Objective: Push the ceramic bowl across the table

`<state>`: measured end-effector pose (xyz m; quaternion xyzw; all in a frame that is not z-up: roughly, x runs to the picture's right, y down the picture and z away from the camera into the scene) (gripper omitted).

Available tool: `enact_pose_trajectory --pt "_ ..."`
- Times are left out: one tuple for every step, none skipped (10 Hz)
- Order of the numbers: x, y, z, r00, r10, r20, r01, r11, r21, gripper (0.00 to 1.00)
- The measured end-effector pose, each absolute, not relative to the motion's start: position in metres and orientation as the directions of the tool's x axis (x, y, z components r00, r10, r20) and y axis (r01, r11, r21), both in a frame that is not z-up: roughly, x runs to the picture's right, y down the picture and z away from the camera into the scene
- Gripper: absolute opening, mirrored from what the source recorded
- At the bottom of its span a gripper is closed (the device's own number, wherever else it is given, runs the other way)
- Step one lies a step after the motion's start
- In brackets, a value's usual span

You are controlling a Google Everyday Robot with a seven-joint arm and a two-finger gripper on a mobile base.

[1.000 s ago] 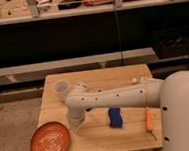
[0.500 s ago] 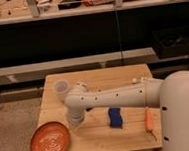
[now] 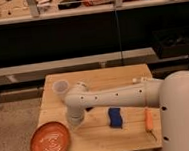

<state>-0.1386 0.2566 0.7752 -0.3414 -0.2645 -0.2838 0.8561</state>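
Observation:
The ceramic bowl (image 3: 49, 141), orange-red with pale swirl marks, sits at the front left corner of the light wooden table (image 3: 100, 77), overhanging its edge slightly. My white arm reaches from the right across the table and bends down at the elbow. The gripper (image 3: 74, 121) hangs at its end, just right of the bowl's rim and close above the tabletop. Its fingers are hidden under the wrist.
A small translucent white cup (image 3: 61, 87) stands at the back left of the table. A blue object (image 3: 114, 117) lies near the front middle and an orange object (image 3: 148, 120) near the front right. Dark shelving runs behind the table.

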Motion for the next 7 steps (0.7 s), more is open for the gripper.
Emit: enact_pose_trajectory --pt "-0.1385 0.2567 0.7751 0.699 -0.304 0.648 0.667 0.605 -0.435 0.00" --pt "-0.1386 0.2564 0.7749 0.698 -0.303 0.649 0.667 0.605 -0.435 0.00" --pt "-0.1388 0.2565 0.7744 0.697 -0.301 0.650 0.667 0.604 -0.435 0.00" --pt "-0.1386 0.2563 0.7738 0.697 -0.298 0.653 0.667 0.605 -0.436 0.00" --pt "-0.1379 0.2560 0.7732 0.697 -0.293 0.655 0.665 0.606 -0.437 0.00" --pt "-0.1369 0.2556 0.7733 0.699 -0.292 0.653 0.663 0.607 -0.438 0.00" --pt "-0.1375 0.2552 0.7731 0.698 -0.291 0.655 0.664 0.607 -0.438 0.00"
